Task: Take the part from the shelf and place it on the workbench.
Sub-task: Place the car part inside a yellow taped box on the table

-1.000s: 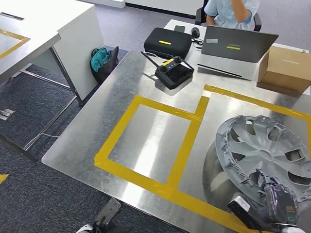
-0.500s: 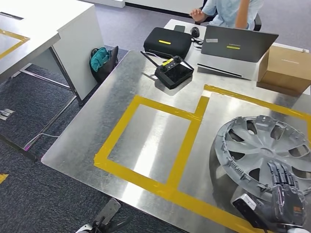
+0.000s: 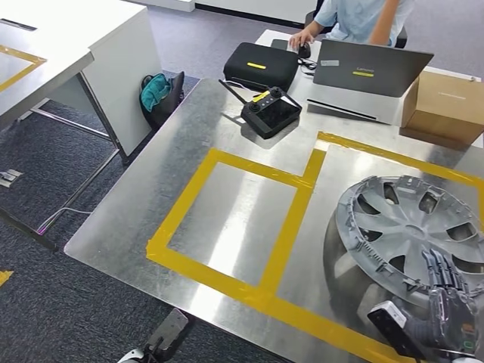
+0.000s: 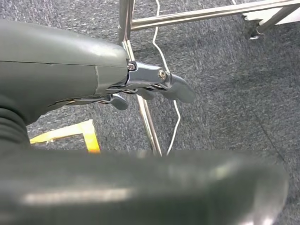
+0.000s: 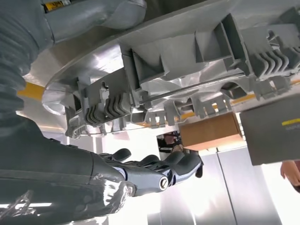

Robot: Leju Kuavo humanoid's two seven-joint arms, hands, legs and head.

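Note:
The part, a grey wheel cover (image 3: 408, 231), lies clip side up on the metal workbench (image 3: 171, 174), inside the right yellow-taped area. My right hand (image 3: 448, 310) is at its near rim, at the bottom right of the head view. Its dark fingers (image 5: 166, 171) are stretched out straight above the wheel cover (image 5: 169, 70) with a gap between them. The thumb (image 5: 92, 14) is on the cover's other side. My left hand (image 4: 148, 86) hangs beside the bench over the carpet, fingers loosely apart, holding nothing.
A yellow tape square (image 3: 228, 219) marks the bench's middle. At the back are a black controller (image 3: 271, 112), a black case (image 3: 259, 66), a laptop (image 3: 368, 68) and a cardboard box (image 3: 445, 106). A person (image 3: 354, 15) sits behind. A white desk (image 3: 63, 60) and a bag (image 3: 159, 94) stand to the left.
My right hand's fingers have uncurled from the wheel cover's near rim and now lie straight. The hand has slid slightly back toward me. The person's hand has reached down to the mouse.

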